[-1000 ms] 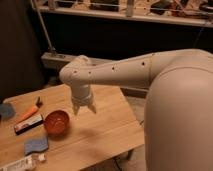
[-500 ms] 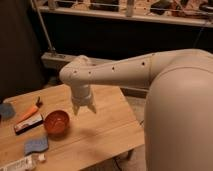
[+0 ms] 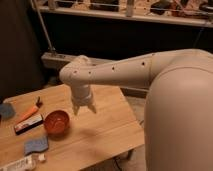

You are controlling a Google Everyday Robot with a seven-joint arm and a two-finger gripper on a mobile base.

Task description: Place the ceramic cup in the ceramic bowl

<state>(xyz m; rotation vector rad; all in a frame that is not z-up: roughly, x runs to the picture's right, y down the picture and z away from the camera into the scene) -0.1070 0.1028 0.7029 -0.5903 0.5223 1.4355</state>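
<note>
Nothing has moved since the earlier frames. The white robot arm (image 3: 120,70) reaches in from the right as before, and the gripper (image 3: 84,109) still hangs above the light wooden table (image 3: 107,135), just to the right of the round glossy orange-red ceramic bowl (image 3: 56,121) and a little higher. Its two fingers point down and stand apart with nothing between them.

The small round blue-grey ceramic cup (image 3: 5,110) sits at the far left edge of the table, partly cut off by the frame and well apart from the gripper, with the bowl between the two. I judge the task to be at its very start, since the cup is not yet grasped and the bowl looks empty. The next move calls for a reach leftward across the bowl and over the clutter, then a descent with the fingers either side of the cup.

That clutter consists of:
- an orange carrot-shaped object (image 3: 27,114)
- a flat black, red and white bar (image 3: 28,123)
- a flat blue-grey rectangular pad (image 3: 36,145), nearer the front, which could be mistaken for the cup
- a white packet (image 3: 20,162) at the front edge

Behind the table the room is dark, with a pale rail (image 3: 125,15) running high along the back.
</note>
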